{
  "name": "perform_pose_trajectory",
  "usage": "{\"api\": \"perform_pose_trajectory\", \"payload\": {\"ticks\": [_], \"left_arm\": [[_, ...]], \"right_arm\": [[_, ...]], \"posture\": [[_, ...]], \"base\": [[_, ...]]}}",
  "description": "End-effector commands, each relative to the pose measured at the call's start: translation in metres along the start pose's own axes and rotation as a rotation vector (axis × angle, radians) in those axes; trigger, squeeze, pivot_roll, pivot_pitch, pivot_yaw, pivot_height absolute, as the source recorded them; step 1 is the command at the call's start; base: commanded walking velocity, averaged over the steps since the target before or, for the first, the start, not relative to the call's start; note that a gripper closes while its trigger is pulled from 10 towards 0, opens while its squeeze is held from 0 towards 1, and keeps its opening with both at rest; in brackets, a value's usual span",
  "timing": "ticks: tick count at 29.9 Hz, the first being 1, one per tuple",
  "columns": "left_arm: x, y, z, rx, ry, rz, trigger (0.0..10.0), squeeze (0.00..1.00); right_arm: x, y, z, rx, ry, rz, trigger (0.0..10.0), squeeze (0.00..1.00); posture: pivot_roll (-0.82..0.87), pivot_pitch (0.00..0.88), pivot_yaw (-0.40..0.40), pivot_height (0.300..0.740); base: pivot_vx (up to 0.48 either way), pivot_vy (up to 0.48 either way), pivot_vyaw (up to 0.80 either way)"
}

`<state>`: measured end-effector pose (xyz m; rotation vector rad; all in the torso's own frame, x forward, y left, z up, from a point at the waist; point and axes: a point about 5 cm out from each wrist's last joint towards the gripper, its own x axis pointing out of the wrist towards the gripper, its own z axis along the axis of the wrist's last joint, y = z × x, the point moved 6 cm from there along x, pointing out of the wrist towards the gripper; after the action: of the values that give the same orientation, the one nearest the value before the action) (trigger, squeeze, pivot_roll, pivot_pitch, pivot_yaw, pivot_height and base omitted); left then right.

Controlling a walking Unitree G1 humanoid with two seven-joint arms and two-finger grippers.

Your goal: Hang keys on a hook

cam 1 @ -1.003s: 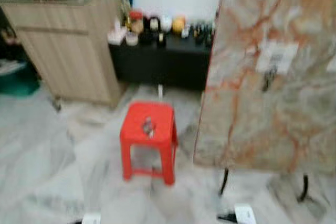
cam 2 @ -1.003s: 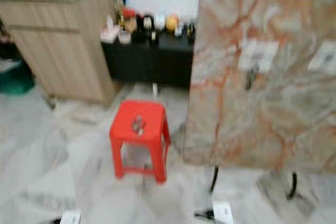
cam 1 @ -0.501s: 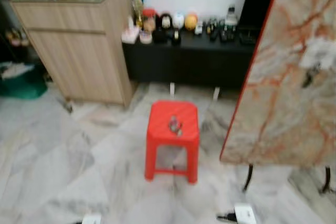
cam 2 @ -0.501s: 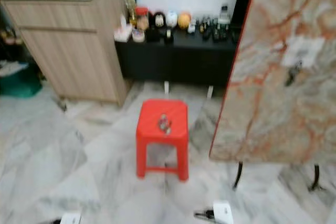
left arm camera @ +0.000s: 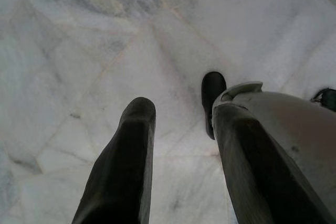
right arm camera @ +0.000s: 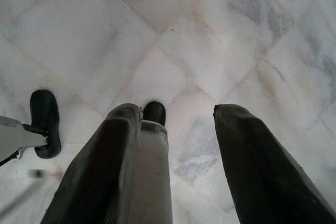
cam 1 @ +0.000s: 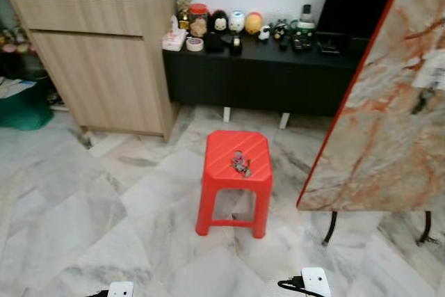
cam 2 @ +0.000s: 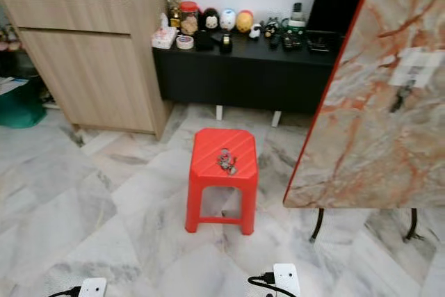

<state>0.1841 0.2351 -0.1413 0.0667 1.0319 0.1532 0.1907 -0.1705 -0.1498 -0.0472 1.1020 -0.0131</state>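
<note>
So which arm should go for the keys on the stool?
Probably right, marginally. Both grippers hang open over the floor. The keys lie on the red stool, slightly right of centre, and the marble board with its hook stands on the right.

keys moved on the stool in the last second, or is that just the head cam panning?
No. The keys lie at the middle of the red stool top, as before. Stool, cabinet and marble board all slid right together, so the camera moved.
</note>
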Motion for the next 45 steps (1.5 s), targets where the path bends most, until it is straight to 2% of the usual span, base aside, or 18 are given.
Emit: {"api": "perform_pose_trajectory", "payload": {"ticks": [1, 7, 20, 24, 30, 34, 39, 43, 44, 45], "left_arm": [[0.000, -0.001, -0.002, -0.012, 0.006, -0.003, 10.0, 0.00], [0.000, -0.002, -0.001, -0.014, 0.003, -0.005, 10.0, 0.00], [0.000, -0.005, -0.001, -0.019, 0.001, -0.012, 10.0, 0.00], [0.000, -0.006, -0.001, -0.019, 0.002, -0.013, 10.0, 0.00], [0.000, -0.006, -0.001, -0.020, 0.003, -0.012, 10.0, 0.00], [0.000, -0.006, -0.001, -0.019, 0.003, -0.010, 10.0, 0.00], [0.000, -0.006, 0.001, -0.025, -0.016, -0.008, 10.0, 0.00], [0.000, -0.004, 0.010, -0.037, -0.062, -0.005, 10.0, 0.00], [0.000, -0.003, 0.016, -0.045, -0.085, -0.007, 10.0, 0.00], [0.000, -0.002, 0.031, -0.066, -0.144, -0.011, 10.0, 0.00]], "right_arm": [[0.000, -0.004, 0.004, -0.034, -0.015, -0.008, 10.0, 0.00], [0.000, -0.005, 0.003, 0.007, -0.016, -0.013, 10.0, 0.00], [0.000, -0.005, 0.003, -0.038, -0.010, -0.005, 10.0, 0.00], [0.000, -0.005, 0.004, -0.051, -0.013, -0.004, 10.0, 0.00], [0.000, -0.004, 0.003, -0.003, -0.016, -0.006, 10.0, 0.00], [0.000, -0.004, 0.003, -0.004, -0.018, -0.005, 10.0, 0.00], [0.000, -0.004, 0.004, 0.008, -0.024, -0.005, 10.0, 0.00], [0.000, -0.004, 0.006, 0.024, -0.036, -0.004, 10.0, 0.00], [0.000, -0.004, 0.006, 0.028, -0.041, -0.004, 10.0, 0.00], [0.000, -0.004, 0.008, 0.034, -0.053, -0.003, 10.0, 0.00]], "posture": [[0.03, 0.004, -0.043, 0.727], [0.03, 0.000, -0.043, 0.727], [0.03, 0.000, -0.047, 0.727], [0.03, 0.000, -0.048, 0.727], [0.03, 0.000, -0.048, 0.727], [0.03, 0.000, -0.048, 0.727], [0.03, 0.001, -0.048, 0.727], [0.03, 0.001, -0.048, 0.727], [0.03, 0.001, -0.048, 0.727], [0.03, 0.003, -0.050, 0.727]], "base": [[0.394, 0.000, 0.80], [0.403, 0.000, 0.40], [0.410, 0.000, 0.00], [0.410, 0.000, 0.73], [0.409, 0.000, 0.32], [0.370, 0.000, 0.00], [0.000, 0.000, 0.00], [0.000, 0.000, 0.00], [0.000, 0.000, 0.00], [0.000, 0.000, 0.00]]}}
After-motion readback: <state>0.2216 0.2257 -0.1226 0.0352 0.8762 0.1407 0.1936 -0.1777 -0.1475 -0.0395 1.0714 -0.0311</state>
